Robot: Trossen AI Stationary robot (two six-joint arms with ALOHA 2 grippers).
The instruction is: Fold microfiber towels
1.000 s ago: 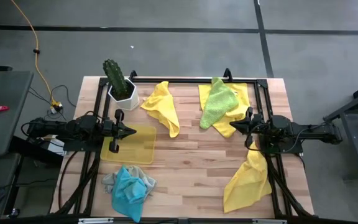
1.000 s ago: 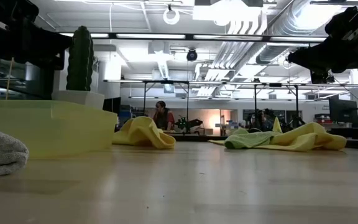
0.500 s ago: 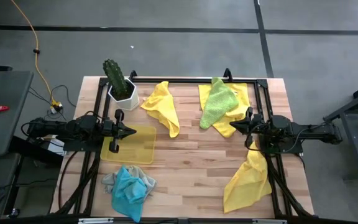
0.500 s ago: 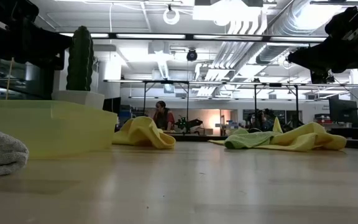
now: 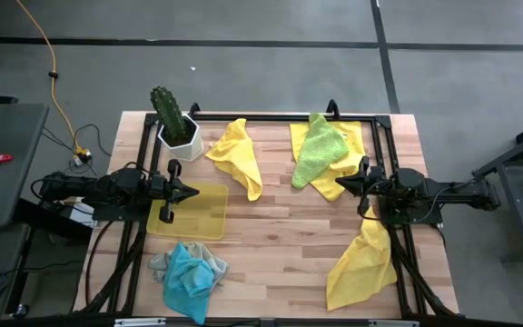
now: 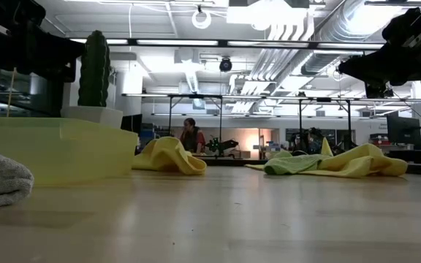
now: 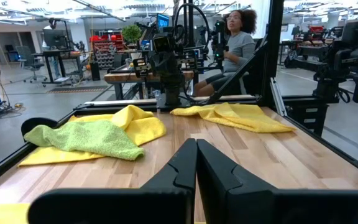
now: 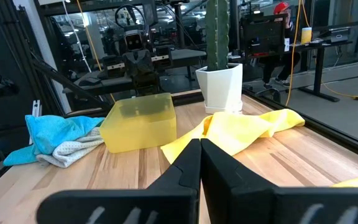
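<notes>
No legible text or labels

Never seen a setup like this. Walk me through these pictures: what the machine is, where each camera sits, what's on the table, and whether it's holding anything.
This is a robot with two dark jointed arms at a pale wooden table. One picture looks straight down, one looks level across the tabletop, and one comes from a camera on each arm's wrist.

From above, the left gripper hangs over a stiff see-through yellow tray; the right gripper waits beside a lime green cloth lying on a yellow cloth. Both sets of fingers are shut and hold nothing.

Also on the table: a crumpled yellow cloth near the back, a long yellow cloth at the front right, a turquoise cloth over a grey cloth at the front left, and a green cactus in a white pot. A person sits in the room beyond.
</notes>
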